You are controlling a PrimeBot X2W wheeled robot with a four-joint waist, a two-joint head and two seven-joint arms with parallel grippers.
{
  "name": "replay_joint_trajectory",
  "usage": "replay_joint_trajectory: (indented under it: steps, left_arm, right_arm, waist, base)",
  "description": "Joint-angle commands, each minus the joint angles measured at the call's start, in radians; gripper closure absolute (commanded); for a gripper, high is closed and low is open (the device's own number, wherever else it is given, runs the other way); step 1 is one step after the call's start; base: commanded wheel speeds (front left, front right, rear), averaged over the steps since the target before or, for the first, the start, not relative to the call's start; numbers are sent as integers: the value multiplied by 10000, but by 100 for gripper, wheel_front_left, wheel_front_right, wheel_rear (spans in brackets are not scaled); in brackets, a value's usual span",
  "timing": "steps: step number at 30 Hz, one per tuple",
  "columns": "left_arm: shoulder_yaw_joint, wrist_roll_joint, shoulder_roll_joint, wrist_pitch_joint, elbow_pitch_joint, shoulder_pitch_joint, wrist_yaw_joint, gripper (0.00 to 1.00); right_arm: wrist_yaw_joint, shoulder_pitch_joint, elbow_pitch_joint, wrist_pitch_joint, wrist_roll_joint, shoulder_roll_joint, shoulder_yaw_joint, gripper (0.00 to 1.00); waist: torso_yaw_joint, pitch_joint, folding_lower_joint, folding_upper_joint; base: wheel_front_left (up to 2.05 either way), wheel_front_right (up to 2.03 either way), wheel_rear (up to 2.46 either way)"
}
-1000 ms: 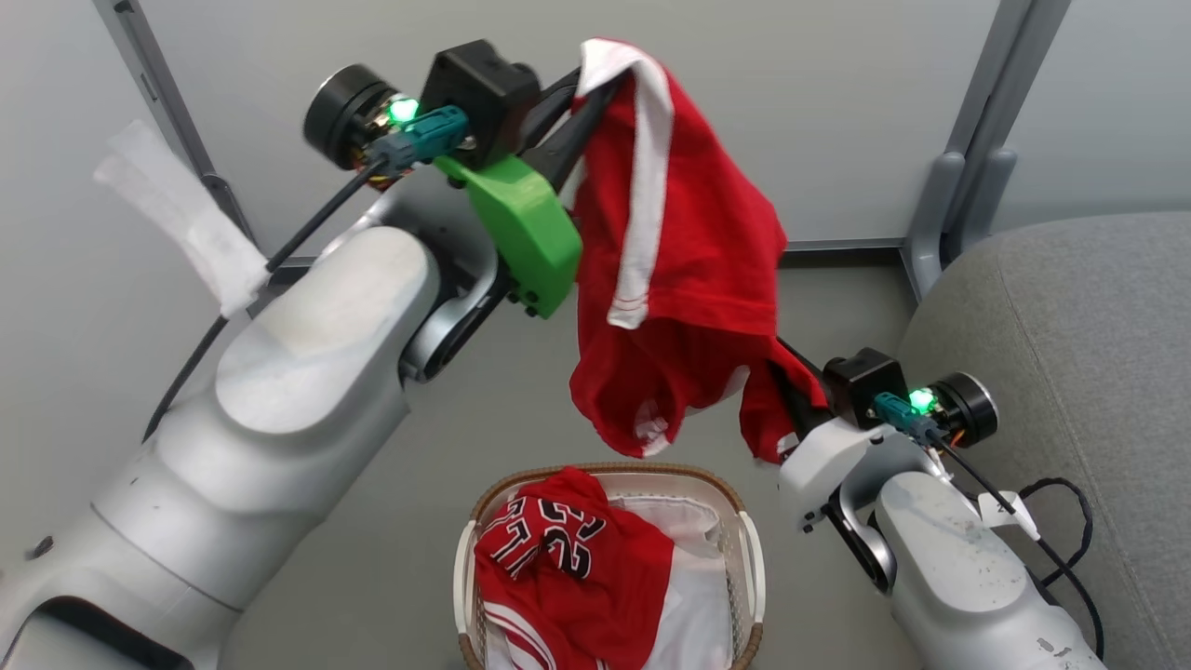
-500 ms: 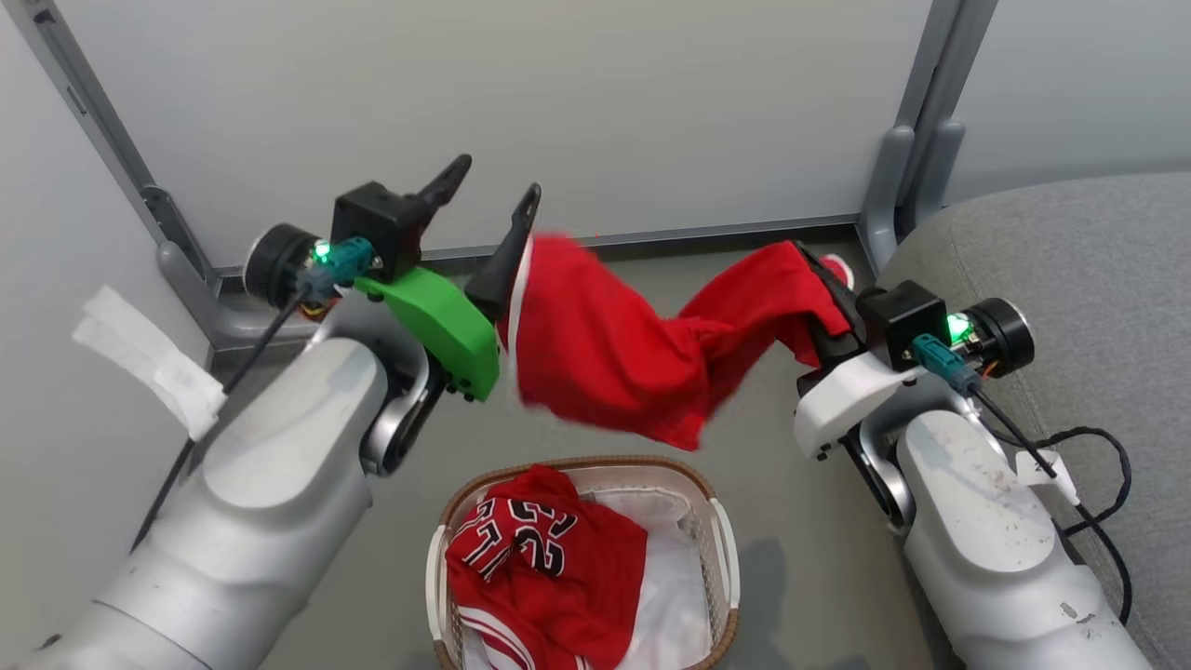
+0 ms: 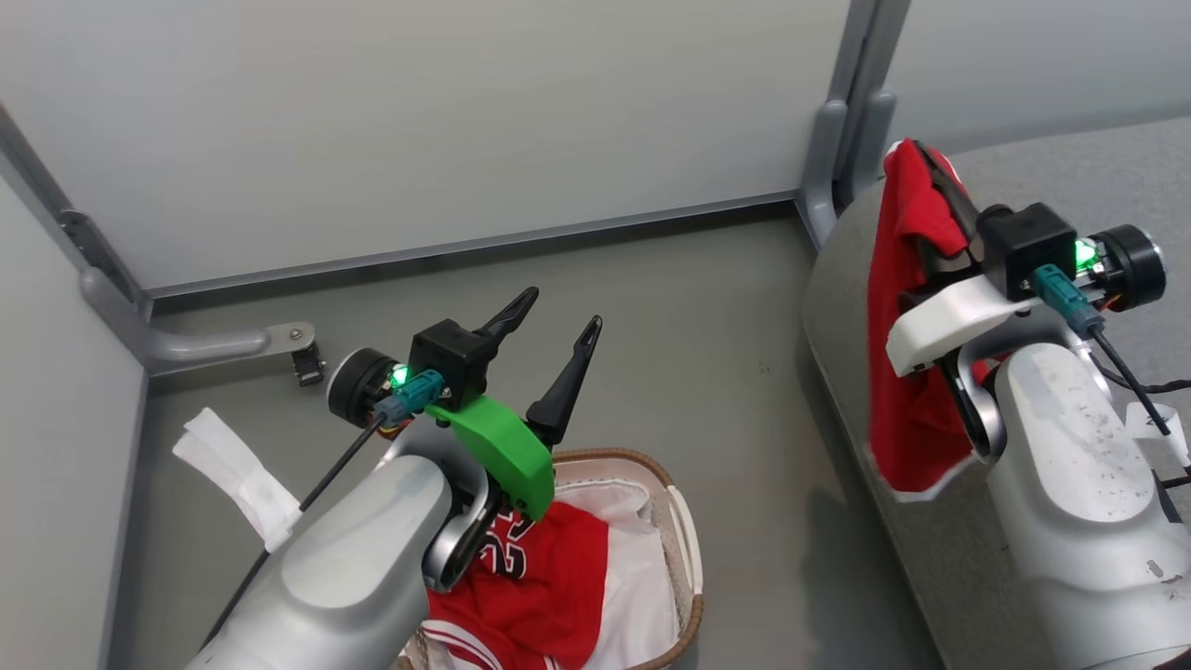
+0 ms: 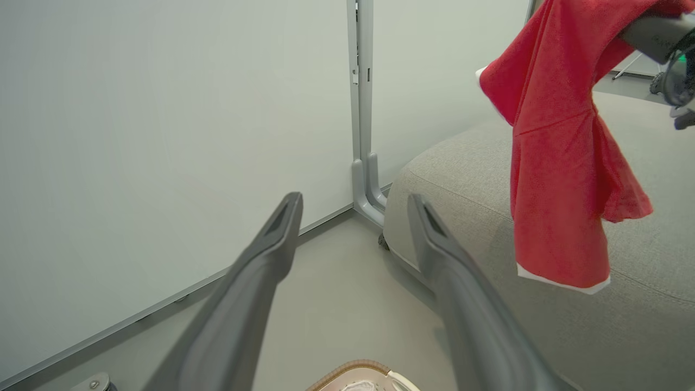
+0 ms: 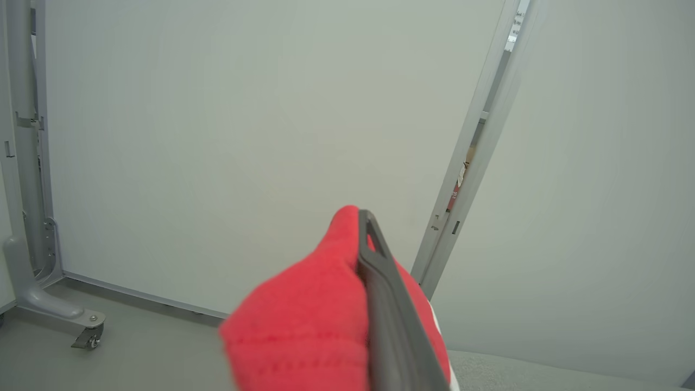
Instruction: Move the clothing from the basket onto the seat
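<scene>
The right claw (image 3: pixel 923 158), shut tight on the red white-hemmed sports garment (image 3: pixel 904 391), hangs it over the rounded edge of the large grey fabric seat (image 3: pixel 935 582). Released here, it might slide floorward. The left claw (image 3: pixel 565 307) gapes empty by the white lattice basket (image 3: pixel 686 558).

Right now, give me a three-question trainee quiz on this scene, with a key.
1. True or false: the left gripper is open and holds nothing.
2. What does the red garment hang from? A) the right gripper B) the left gripper C) a wall post
3. Fill in: the numbered jersey lies in the ____.

Key: 1 true; 2 A; 3 basket.
</scene>
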Motion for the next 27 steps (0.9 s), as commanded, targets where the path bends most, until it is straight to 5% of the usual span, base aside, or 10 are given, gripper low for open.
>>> replay_joint_trajectory:
  steps: [1,16,27]
  left_arm:
    - [-3,62,-91,-39,-40,176,7,0]
    - [223,411,-565,-111,23,662,-3,0]
    - [295,928,-702,-101,-211,545,5,0]
  right_arm:
    - [-10,59,-94,-21,-49,-81,-158,100]
    - [-10,-175,-556,-21,-150,62,-578,100]
    - [-10,-113,-496,-21,-259,-73,-901,100]
  waist:
    - [-620,190,0,-1]
    - [-3189,1010,0,-1]
    - [-3586,1524,0,-1]
  base:
    - [0,0,0]
    - [0,0,0]
    - [0,0,0]
